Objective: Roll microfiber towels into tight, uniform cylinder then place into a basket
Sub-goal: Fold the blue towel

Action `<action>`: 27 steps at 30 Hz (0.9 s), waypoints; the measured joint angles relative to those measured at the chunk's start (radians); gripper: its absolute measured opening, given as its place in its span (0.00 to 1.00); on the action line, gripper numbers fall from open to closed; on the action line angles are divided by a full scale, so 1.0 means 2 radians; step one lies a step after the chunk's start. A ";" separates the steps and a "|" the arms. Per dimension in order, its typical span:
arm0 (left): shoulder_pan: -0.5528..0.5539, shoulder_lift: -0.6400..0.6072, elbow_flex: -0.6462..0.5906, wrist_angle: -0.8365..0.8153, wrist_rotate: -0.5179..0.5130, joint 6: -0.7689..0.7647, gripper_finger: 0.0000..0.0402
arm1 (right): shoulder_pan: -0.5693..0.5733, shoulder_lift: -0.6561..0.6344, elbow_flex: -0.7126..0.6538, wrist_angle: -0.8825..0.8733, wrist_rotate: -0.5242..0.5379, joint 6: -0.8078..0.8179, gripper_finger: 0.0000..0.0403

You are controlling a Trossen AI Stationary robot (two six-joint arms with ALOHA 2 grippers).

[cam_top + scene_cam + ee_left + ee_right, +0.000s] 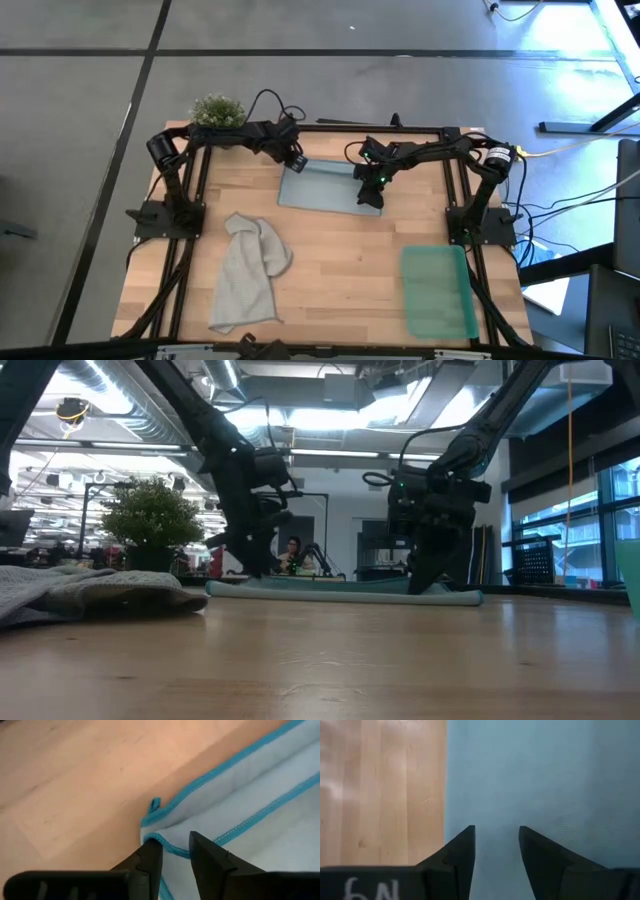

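Blue towel (325,185) under both pincers

Pale blue towel (325,185) lies flat at far centre; grey towel (248,272) crumpled near-left; green basket (438,290) near-right.

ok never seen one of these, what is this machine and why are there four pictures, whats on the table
It is a robot with two dark arms fixed to a wooden table, each ending in a two-finger gripper. The four pictures are one moment from four cameras: one overhead, one at table height, and one on each wrist looking past that arm's fingers. On the table lie a pale blue towel spread flat, a crumpled grey towel, a green basket and a small plant. The left gripper sits at one corner of the blue towel, fingers slightly apart around its stitched edge. The right gripper is over the towel's other end, fingers apart. Neither towel is rolled yet.
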 joint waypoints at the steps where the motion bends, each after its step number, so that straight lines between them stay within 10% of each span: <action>1: 0.001 0.000 0.000 0.000 -0.006 0.000 0.22 | 0.000 0.000 0.000 0.000 0.000 0.000 0.38; 8: 0.001 0.000 0.000 -0.001 -0.067 -0.050 0.22 | -0.002 -0.002 0.000 0.020 0.008 -0.001 0.38; 18: -0.003 0.000 0.000 -0.001 -0.112 -0.093 0.22 | -0.015 -0.005 0.006 0.055 0.150 0.028 0.38; 27: -0.005 0.000 0.000 -0.004 -0.112 -0.089 0.22 | -0.022 -0.005 0.007 0.073 0.130 0.052 0.38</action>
